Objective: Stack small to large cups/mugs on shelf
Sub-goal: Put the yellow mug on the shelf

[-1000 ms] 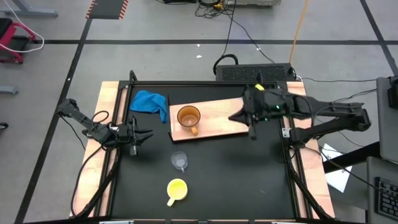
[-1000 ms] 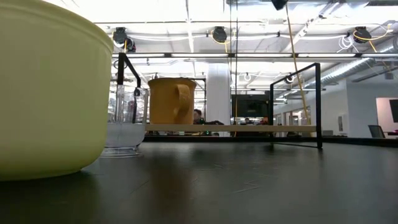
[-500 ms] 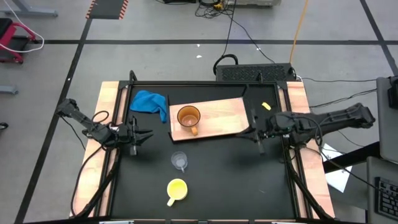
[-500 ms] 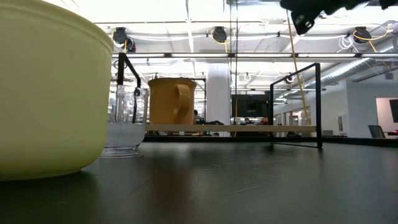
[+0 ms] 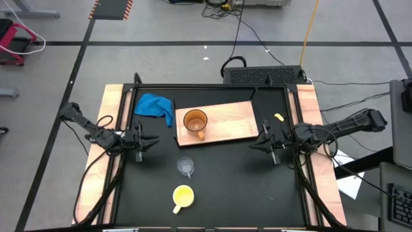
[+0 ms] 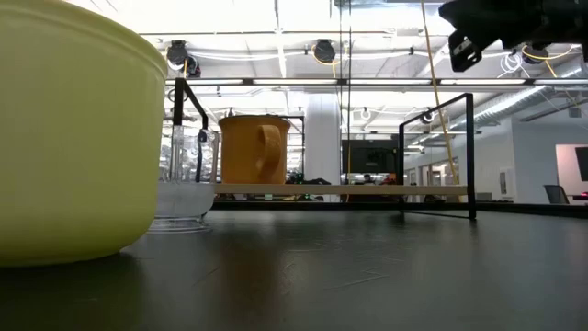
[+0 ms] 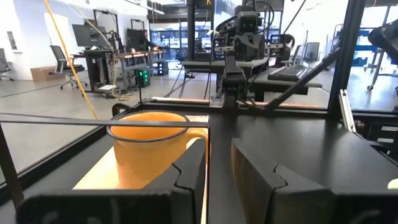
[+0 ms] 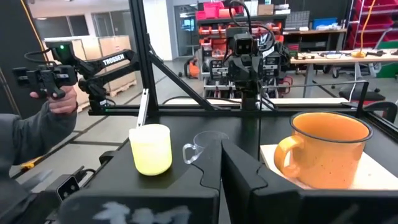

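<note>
The large orange-brown mug (image 5: 195,122) stands upright on the left part of the light-wood shelf board (image 5: 225,122), handle toward the near edge. It also shows in the left wrist view (image 7: 149,146) and the right wrist view (image 8: 326,149). The small clear glass cup (image 5: 186,167) and the yellow mug (image 5: 183,196) stand on the black table nearer the front. My left gripper (image 5: 154,142) is narrowly open and empty at the table's left side, level with the board's near edge. My right gripper (image 5: 256,143) is shut and empty, just off the board's right near corner.
A blue cloth (image 5: 156,106) lies at the far left, beside the board. A black metal frame (image 5: 212,86) rims the table. A person (image 8: 31,130) holding a controller stands at the left edge of the right wrist view.
My right gripper has drawn back from over the board's right end toward the table's right and near edges, coming down off the board's corner. The mugs, cup and board have not moved.
</note>
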Robot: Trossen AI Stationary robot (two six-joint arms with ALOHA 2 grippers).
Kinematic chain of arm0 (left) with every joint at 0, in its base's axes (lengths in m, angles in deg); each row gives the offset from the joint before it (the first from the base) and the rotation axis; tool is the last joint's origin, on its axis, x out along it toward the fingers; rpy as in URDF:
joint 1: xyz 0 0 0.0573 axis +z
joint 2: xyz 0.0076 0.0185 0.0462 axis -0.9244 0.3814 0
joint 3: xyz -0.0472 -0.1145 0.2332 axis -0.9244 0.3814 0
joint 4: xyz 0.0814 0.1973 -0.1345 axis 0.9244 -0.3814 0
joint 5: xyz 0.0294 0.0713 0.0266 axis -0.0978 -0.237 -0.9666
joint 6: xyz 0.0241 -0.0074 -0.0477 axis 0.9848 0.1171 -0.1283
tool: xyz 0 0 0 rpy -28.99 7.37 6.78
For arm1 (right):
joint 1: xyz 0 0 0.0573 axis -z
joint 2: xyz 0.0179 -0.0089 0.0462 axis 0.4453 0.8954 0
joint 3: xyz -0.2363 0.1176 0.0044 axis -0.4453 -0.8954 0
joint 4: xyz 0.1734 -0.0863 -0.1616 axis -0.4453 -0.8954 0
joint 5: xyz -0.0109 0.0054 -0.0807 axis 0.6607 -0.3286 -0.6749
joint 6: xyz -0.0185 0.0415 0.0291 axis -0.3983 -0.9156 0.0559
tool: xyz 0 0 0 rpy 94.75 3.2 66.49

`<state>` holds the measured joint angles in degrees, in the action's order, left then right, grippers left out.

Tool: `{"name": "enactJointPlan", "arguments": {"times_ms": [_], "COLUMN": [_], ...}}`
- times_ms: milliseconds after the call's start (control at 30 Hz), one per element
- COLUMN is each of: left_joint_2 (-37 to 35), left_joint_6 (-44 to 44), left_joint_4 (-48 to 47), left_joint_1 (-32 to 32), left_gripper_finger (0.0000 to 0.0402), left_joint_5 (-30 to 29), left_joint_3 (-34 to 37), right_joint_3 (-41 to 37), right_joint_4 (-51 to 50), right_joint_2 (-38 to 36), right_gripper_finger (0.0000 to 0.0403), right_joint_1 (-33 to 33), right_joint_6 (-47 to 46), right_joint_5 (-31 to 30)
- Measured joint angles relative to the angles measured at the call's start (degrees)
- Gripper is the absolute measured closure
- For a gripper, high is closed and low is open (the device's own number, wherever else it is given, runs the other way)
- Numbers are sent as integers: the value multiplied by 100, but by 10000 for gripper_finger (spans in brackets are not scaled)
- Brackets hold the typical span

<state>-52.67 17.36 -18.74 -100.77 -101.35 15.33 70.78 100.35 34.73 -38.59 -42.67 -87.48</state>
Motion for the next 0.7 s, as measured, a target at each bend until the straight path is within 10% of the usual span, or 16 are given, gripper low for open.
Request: {"name": "enactJointPlan", "arguments": {"times_ms": [400,700], "left_joint_2": [215,1584], "left_joint_6": [-612,-615], "left_joint_4": [311,1147], "left_joint_1": [-4,-199], "left_gripper_finger": [321,321], "left_joint_5": [2185,2395], "left_joint_3": [0,-661], "right_joint_3": [-692,-692], "right_joint_4": [705,698], "right_joint_2": [-399,-421], "right_gripper_finger": [403,403], "right_joint_1": [2,2], "right_joint_6": [42,12], "right_joint_5": [28,33]}}
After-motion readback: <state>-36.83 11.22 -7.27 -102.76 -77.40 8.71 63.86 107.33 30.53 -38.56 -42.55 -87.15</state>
